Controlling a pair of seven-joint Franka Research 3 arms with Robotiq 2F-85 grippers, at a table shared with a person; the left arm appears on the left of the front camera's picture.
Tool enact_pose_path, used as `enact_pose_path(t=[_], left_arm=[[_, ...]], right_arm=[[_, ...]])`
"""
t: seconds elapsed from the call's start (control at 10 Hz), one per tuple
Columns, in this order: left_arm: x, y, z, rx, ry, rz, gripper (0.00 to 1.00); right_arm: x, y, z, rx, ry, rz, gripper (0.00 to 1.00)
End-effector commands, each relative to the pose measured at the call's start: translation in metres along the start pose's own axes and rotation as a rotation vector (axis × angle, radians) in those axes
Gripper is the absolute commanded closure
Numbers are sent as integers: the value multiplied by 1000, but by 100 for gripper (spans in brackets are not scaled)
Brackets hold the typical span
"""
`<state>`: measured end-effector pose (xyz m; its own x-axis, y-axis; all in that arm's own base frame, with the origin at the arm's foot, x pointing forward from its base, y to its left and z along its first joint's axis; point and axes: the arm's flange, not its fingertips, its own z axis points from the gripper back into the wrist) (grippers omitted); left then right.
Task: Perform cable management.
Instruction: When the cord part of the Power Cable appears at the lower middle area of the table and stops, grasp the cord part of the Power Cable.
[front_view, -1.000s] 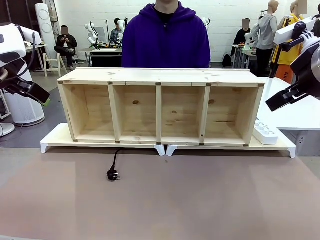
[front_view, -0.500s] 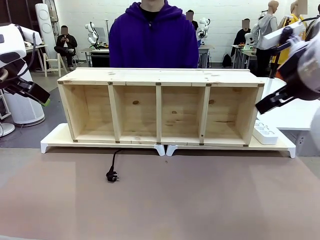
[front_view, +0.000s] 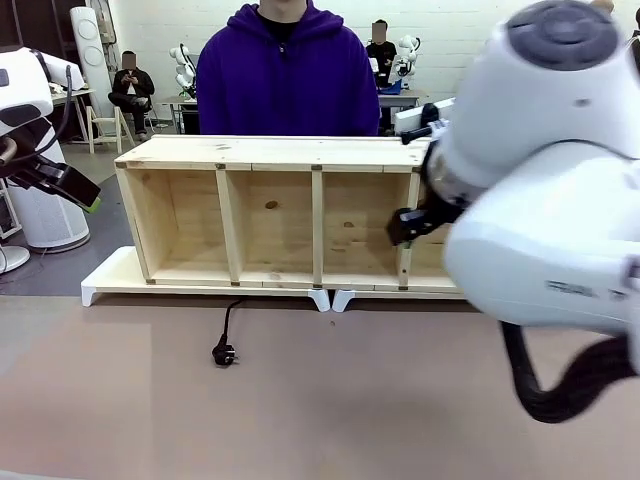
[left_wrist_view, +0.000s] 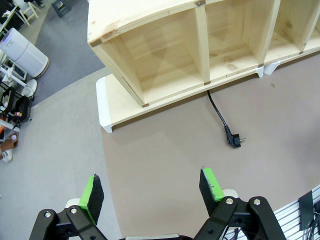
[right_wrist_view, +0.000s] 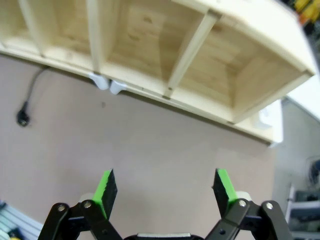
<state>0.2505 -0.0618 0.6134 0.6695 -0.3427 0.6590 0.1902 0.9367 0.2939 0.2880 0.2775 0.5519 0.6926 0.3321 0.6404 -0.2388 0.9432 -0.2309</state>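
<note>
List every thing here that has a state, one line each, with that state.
wooden shelf: open-fronted, visible compartments empty
cable: loose on the table, unheld, running in under the shelf
plug: unplugged, lying on the table
left gripper: open, empty, above the table
right gripper: open, empty, above the table

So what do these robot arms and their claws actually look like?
Smooth rounded white shells; the right arm has a thick black ribbed hose hanging below. The left claw and right claw are black, two-fingered, tipped with bright green pads.
</note>
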Motion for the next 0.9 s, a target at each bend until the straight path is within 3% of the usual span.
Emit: enact_pose_path(t=[0.0, 0.3, 0.6, 0.8], left_arm=[[0, 1, 0, 15, 3, 4, 0], [0, 1, 0, 15, 3, 4, 0], [0, 1, 0, 15, 3, 4, 0], [0, 1, 0, 15, 3, 4, 0]], right_arm=[[27, 42, -19, 0, 30, -107, 0], [39, 101, -57, 187, 33, -176, 0], [46, 132, -81, 373, 56, -269, 0], [50, 147, -103, 419, 70, -379, 0]])
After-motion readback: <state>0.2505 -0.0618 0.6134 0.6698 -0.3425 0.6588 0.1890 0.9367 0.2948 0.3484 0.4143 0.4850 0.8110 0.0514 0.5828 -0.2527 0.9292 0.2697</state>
